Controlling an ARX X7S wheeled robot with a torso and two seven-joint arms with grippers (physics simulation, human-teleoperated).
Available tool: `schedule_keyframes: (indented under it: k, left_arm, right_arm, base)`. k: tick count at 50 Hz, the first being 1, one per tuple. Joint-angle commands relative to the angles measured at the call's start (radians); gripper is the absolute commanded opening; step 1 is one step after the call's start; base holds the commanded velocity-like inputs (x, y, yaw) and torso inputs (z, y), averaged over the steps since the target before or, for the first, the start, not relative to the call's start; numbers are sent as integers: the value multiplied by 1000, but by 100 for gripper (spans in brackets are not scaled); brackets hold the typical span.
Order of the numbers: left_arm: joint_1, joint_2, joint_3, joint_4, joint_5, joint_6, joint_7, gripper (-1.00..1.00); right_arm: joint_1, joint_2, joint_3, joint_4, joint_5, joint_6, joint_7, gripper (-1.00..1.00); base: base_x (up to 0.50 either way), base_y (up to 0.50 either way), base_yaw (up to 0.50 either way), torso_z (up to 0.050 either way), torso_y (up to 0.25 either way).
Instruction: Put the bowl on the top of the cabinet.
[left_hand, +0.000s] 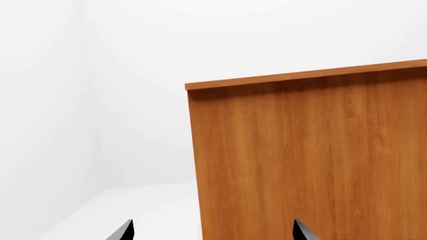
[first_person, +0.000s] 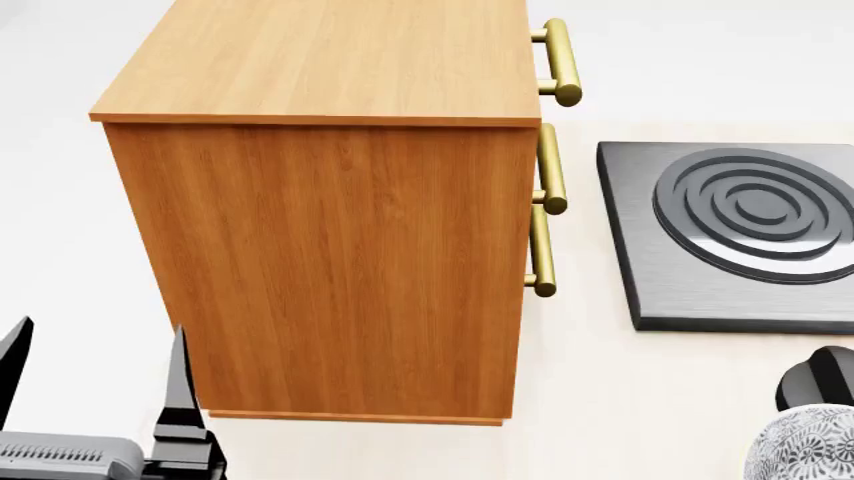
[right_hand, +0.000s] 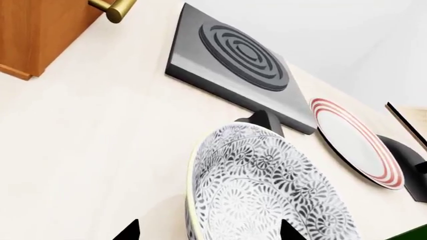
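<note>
Bowl (right_hand: 267, 185) sits at five o'clock in the head view, on the pale counter (right_hand: 100, 150), well apart from the cabinet (first_person: 334, 250) at eleven o'clock. Grasping looks like the step in hand: the right gripper (right_hand: 207, 231) is spread around the bowl's near side, tips either side, not pinching. Next comes closing, lifting high, then carrying to the cabinet top. Only the right wrist shows the plate (right_hand: 357, 145) beyond the burner (right_hand: 243, 50). The left gripper (left_hand: 212, 230), spread and empty, faces the cabinet's side.
</note>
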Motion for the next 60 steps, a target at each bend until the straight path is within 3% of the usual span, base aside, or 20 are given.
schedule_keyframes:
  k: [1, 60]
  left_arm:
    - [0, -2, 1, -5, -3, 5, -2, 100]
    - [-3, -17, 10, 7, -14, 2, -21, 100]
  right_arm:
    - [2, -3, -1, 3, -1, -2, 0, 100]
    - [24, -17, -14, 40, -15, -8, -12, 100]
  base:
    - [0, 0, 0, 0, 0]
    - [0, 0, 0, 0, 0]
